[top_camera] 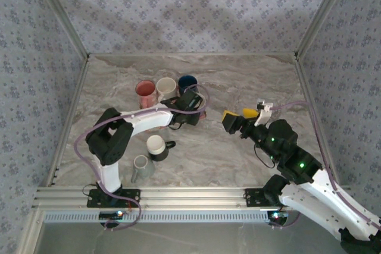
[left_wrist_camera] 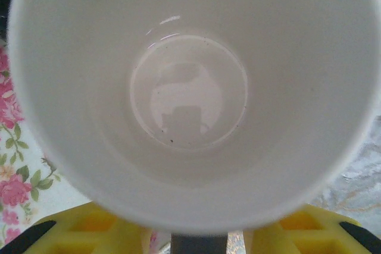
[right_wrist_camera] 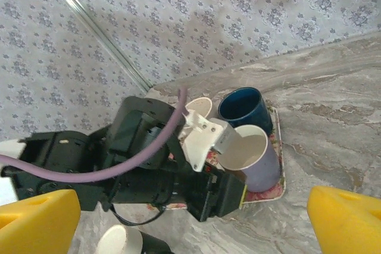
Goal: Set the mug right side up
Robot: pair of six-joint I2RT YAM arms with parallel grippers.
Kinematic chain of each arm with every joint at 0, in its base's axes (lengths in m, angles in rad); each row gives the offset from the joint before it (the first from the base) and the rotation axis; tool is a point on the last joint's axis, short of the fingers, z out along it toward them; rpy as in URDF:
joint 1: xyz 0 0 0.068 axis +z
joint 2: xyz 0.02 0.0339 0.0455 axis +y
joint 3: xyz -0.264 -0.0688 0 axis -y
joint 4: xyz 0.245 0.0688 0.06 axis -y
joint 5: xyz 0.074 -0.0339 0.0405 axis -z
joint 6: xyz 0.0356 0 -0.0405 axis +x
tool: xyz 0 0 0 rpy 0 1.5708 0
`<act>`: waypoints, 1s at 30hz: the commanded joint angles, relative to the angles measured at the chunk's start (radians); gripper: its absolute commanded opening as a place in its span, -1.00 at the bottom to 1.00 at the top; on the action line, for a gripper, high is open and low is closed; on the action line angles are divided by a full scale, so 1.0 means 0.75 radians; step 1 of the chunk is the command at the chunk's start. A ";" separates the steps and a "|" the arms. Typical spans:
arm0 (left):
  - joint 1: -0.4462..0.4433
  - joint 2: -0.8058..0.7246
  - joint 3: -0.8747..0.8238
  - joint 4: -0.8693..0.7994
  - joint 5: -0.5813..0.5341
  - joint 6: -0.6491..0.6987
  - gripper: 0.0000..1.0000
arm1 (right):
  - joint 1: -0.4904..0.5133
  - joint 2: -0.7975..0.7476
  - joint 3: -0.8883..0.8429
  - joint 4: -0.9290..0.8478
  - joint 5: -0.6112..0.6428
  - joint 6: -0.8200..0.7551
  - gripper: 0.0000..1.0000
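A lilac mug (right_wrist_camera: 257, 157) with a white inside (left_wrist_camera: 190, 93) stands mouth up on the floral tray (right_wrist_camera: 277, 178), at its near right corner. My left gripper (top_camera: 193, 110) is right beside this mug. In the left wrist view its yellow fingers (left_wrist_camera: 89, 233) stand apart below the mug's rim, with a dark bar between them and a gap on either side; their tips are hidden by the mug. My right gripper (top_camera: 239, 116) hovers open over the bare table to the right of the tray, with nothing between its fingers (right_wrist_camera: 348, 224).
A blue mug (top_camera: 187, 82), a cream mug (top_camera: 166, 86) and a pink mug (top_camera: 144, 90) stand on the tray's far side. A black mug (top_camera: 157, 146) and a grey mug (top_camera: 141, 168) sit on the marble table nearer the left arm's base. Patterned walls enclose the table.
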 commanded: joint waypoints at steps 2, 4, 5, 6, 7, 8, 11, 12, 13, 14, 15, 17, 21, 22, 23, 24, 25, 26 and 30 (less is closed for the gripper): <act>-0.004 -0.203 0.054 -0.089 0.099 0.003 -0.15 | 0.010 -0.011 0.064 -0.084 0.040 -0.057 1.00; -0.005 -0.301 0.047 -0.132 0.157 0.007 -0.15 | 0.010 -0.011 0.078 -0.094 0.010 -0.076 1.00; -0.005 -0.350 0.046 -0.153 0.178 0.010 -0.15 | 0.009 -0.011 0.085 -0.097 0.002 -0.074 1.00; -0.004 -0.407 0.045 -0.180 0.207 0.023 -0.15 | 0.010 -0.007 0.093 -0.109 0.005 -0.070 1.00; -0.004 -0.469 0.043 -0.204 0.233 0.043 -0.15 | 0.011 0.000 0.106 -0.125 0.002 -0.073 1.00; -0.005 -0.524 0.037 -0.225 0.258 0.064 -0.15 | 0.010 0.010 0.117 -0.138 -0.012 -0.085 1.00; 0.011 -0.721 0.011 -0.315 0.254 0.114 -0.15 | 0.013 0.113 0.188 -0.207 -0.064 -0.122 1.00; 0.025 -0.794 -0.002 -0.347 0.215 0.124 -0.15 | 0.019 0.167 0.225 -0.238 -0.082 -0.119 1.00; 0.040 -0.857 -0.020 -0.368 0.172 0.135 -0.15 | 0.030 0.234 0.256 -0.265 -0.101 -0.120 1.00; 0.055 -0.932 -0.043 -0.385 0.109 0.159 -0.15 | 0.056 0.306 0.297 -0.286 -0.126 -0.130 1.00; 0.065 -1.014 -0.072 -0.390 0.023 0.193 -0.15 | 0.096 0.389 0.341 -0.310 -0.137 -0.150 1.00; 0.070 -1.158 -0.145 -0.366 -0.150 0.266 -0.13 | 0.185 0.557 0.451 -0.376 -0.157 -0.248 1.00; 0.090 -1.431 -0.340 -0.228 -0.422 0.324 -0.10 | 0.293 0.887 0.690 -0.538 -0.202 -0.593 1.00; 0.092 -1.481 -0.381 -0.200 -0.456 0.322 -0.10 | 0.302 0.950 0.756 -0.564 -0.218 -0.670 1.00; 0.093 -1.532 -0.424 -0.169 -0.488 0.318 -0.09 | 0.308 1.018 0.807 -0.584 -0.285 -0.813 1.00; 0.095 -1.572 -0.455 -0.147 -0.511 0.316 -0.09 | 0.309 1.054 0.827 -0.574 -0.368 -0.943 0.98; 0.095 -1.596 -0.471 -0.135 -0.526 0.313 -0.10 | 0.316 1.075 0.830 -0.556 -0.444 -1.069 0.98; 0.094 -1.617 -0.483 -0.127 -0.541 0.314 -0.09 | 0.334 1.092 0.820 -0.520 -0.510 -1.257 1.00; 0.094 -1.704 -0.510 -0.096 -0.574 0.338 -0.10 | 0.342 1.230 0.907 -0.453 -0.627 -1.558 1.00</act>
